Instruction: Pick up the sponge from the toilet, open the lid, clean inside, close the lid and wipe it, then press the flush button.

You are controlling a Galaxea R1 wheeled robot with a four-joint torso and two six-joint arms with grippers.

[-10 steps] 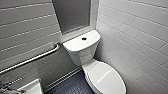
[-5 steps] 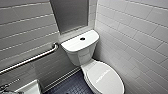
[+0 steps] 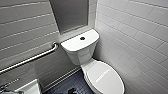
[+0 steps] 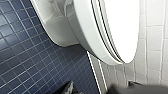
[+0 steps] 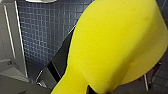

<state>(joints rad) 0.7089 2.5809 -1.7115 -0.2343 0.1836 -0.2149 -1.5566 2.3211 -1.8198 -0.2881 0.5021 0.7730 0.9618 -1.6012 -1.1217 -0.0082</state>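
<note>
Pickup done: right jaws are clamping yellow foam sponge (image 5: 112, 42); white oval plastic lid (image 3: 105, 76) is lying closed, rest pending.

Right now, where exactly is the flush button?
In the head view, the flush button sits in the middle of the tank top of the toilet, behind the closed lid, right of the grab bar.

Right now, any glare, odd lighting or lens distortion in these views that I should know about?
Head view: even light, wall tile lines splay with the wide lens. Left wrist view: glare washes the lid to blank white. Right wrist view: the sponge, close to the lens, hides much of the blue floor.
</note>
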